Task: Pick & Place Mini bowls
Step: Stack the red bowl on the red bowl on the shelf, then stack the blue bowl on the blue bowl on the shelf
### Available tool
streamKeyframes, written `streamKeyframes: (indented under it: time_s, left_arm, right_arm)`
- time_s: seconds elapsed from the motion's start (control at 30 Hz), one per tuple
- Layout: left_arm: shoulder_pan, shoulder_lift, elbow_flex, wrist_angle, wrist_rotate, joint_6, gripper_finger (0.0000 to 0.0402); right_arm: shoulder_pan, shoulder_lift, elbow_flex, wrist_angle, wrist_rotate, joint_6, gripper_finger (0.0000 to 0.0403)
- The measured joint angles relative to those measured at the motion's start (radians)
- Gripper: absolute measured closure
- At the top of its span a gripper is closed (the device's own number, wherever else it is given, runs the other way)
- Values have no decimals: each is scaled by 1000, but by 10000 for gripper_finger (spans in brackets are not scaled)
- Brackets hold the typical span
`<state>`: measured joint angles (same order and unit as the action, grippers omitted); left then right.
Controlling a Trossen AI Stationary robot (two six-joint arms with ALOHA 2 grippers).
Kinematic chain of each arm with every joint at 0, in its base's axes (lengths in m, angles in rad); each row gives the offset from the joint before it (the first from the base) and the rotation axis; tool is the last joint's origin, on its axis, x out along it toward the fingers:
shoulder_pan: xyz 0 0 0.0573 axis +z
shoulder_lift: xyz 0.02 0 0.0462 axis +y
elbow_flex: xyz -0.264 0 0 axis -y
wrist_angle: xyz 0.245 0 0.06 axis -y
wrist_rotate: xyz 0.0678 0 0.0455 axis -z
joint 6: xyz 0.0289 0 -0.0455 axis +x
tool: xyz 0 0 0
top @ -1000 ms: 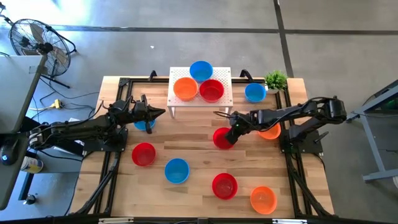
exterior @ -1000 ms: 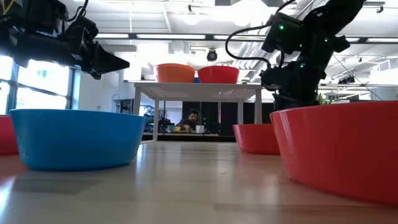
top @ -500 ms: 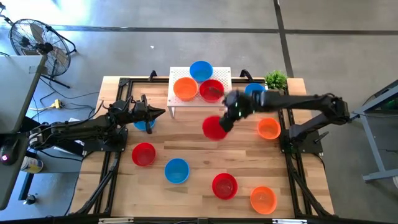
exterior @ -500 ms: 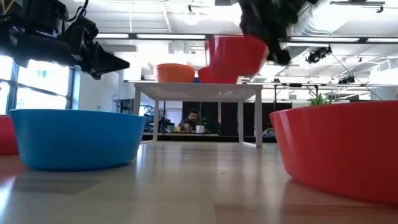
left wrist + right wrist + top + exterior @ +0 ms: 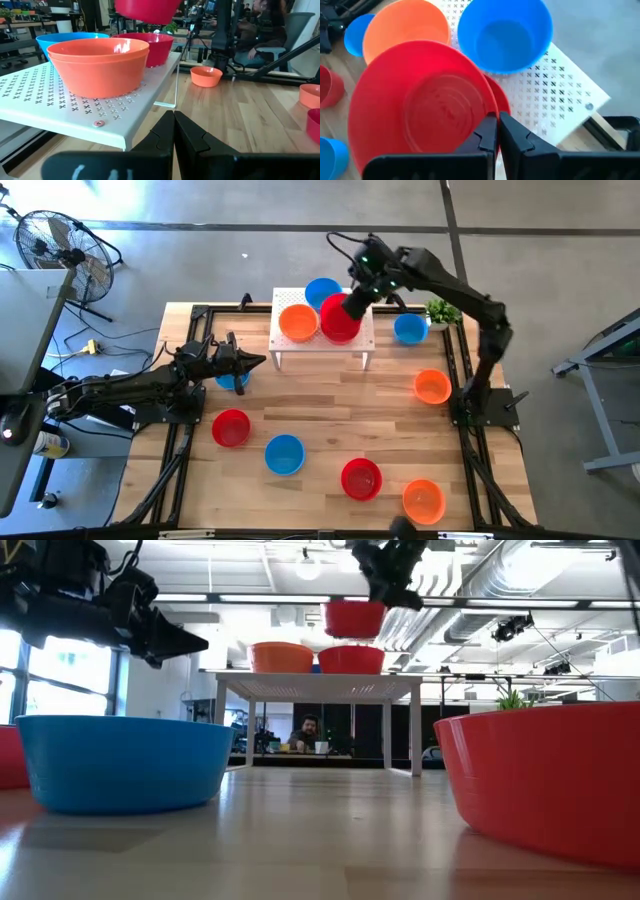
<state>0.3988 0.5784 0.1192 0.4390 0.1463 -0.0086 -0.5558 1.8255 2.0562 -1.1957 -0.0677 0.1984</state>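
High view: the right gripper (image 5: 352,302) pinches a red bowl (image 5: 337,314) by its rim above the stand (image 5: 360,338), over another red bowl; a second ago that bowl sat on the table.

Low view: the bowl (image 5: 355,618) hangs clear above the stand's bowls; it was unlifted before.

Left wrist view: the left gripper (image 5: 173,131) waits, fingers together, beside the stand.

Right wrist view: the rim grip looks thin; the bowl could slip or land tilted.
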Motion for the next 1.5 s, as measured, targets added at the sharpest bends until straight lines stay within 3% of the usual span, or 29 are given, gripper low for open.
streamKeyframes:
  time_s: [0.17, 0.6, 1.1, 1.2, 1.4, 1.5]
  left_arm:
    - [0, 0, 0, -4, 0, 0, 401]
    - [0, 0, 0, -9, 1, 0, 401]
    - [0, 0, 0, -22, 17, 0, 401]
    - [0, 0, 0, -22, 21, 0, 401]
    - [0, 0, 0, -23, 20, 0, 401]
    - [0, 0, 0, -25, 20, 0, 401]
  right_arm:
    - [-42, 81, 52, -44, -65, -24, 399]
    - [-60, 93, -49, 6, -96, -43, 396]
    - [-43, 78, -63, 64, -114, -112, 316]
    - [-13, 50, -63, 59, -93, -178, 329]
    - [35, -12, -63, 64, -61, -314, 394]
    - [52, -42, -125, 148, -68, -340, 393]
